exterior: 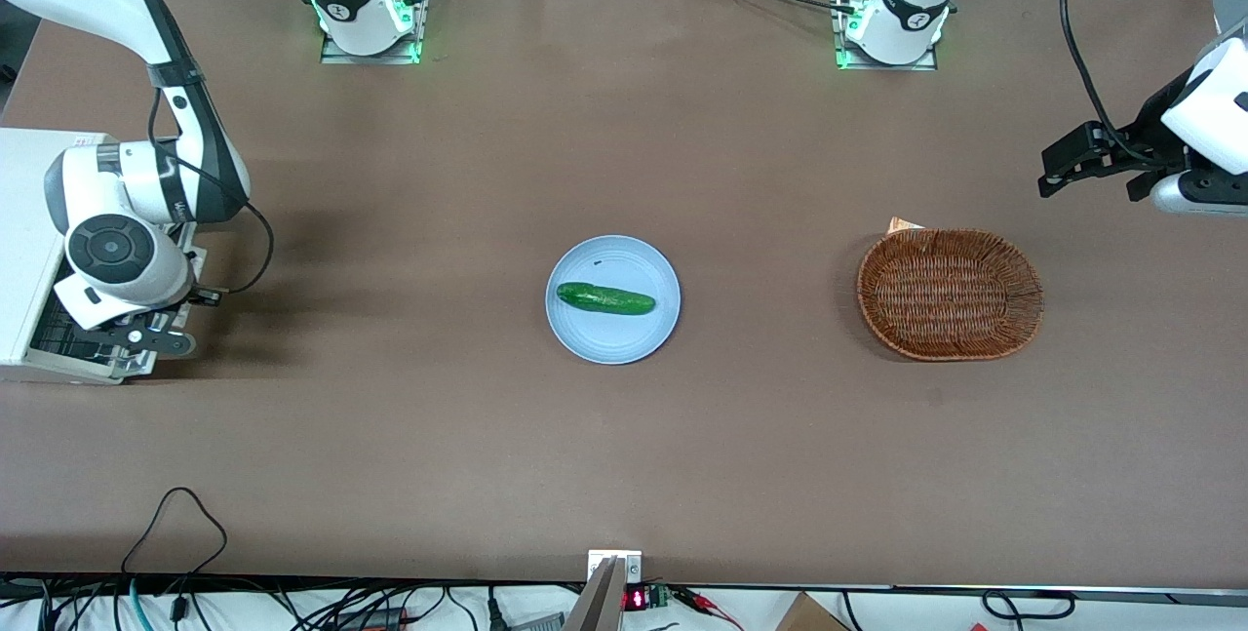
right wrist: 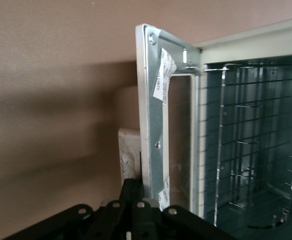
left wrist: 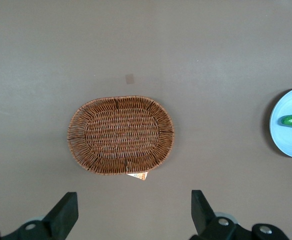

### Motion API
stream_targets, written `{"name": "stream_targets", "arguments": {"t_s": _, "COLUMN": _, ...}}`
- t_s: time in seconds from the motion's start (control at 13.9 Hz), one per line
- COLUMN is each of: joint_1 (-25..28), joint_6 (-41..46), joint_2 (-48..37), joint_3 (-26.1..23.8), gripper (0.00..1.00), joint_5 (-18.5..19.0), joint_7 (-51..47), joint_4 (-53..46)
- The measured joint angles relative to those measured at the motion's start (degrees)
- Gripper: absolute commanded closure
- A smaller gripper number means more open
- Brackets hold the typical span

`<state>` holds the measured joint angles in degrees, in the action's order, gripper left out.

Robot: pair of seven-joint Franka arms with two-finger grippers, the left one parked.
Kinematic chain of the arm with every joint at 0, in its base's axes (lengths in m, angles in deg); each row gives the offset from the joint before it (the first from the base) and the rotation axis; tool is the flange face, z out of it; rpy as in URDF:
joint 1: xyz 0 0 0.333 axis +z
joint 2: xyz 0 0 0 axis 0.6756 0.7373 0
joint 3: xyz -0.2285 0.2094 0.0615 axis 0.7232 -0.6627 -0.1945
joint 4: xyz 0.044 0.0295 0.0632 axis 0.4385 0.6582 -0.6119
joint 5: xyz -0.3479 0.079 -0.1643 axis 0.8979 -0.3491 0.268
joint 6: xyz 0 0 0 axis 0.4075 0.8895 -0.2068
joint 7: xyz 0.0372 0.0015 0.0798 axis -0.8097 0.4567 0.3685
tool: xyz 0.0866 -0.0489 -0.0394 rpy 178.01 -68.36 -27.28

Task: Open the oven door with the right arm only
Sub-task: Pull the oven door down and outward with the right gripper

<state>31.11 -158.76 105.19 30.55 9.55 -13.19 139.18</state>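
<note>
- dial convention: centre on the plate in the front view, with 6 o'clock toward the front camera.
- brown table (exterior: pixel 624 436): carries everything you see below.
- right arm (exterior: pixel 185 104): comes in from about 10 o'clock and bends down over the oven, with its wrist above the oven's mouth.
- white toaster oven (exterior: pixel 24 221): at 9 o'clock, at the working arm's end of the table. you can see its wire rack (right wrist: pixel 246 150) inside in the right wrist view.
- oven door (right wrist: pixel 153 125): ajar, swung away from the oven's mouth. the wrist view sees it edge-on, with a gap between it and the oven body. its pale bar handle (right wrist: pixel 128 152) is on the face turned away from the rack.
- wicker basket (exterior: pixel 951 295): at 3 o'clock, well apart from the plate. a small paper tag (exterior: pixel 904 224) pokes out from under its 11 o'clock rim.
- light blue plate (exterior: pixel 585 334): mid-table.
- gripper (exterior: pixel 151 336): at the door's free edge, just beside the handle. black finger linkages crowd against the frame. you cannot tell how wide it stands or whether it has hold of the door.
- cucumber (exterior: pixel 604 298): lies on the plate, long axis running 9 to 3 o'clock.
</note>
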Motion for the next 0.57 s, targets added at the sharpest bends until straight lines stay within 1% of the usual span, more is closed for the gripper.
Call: {"name": "stream_targets", "arguments": {"t_s": 0.57, "joint_1": 0.1, "joint_6": -4.7, "joint_2": 4.3, "joint_3": -0.3, "gripper": 1.0, "joint_5": -0.5, "joint_7": -0.9, "joint_4": 0.4}}
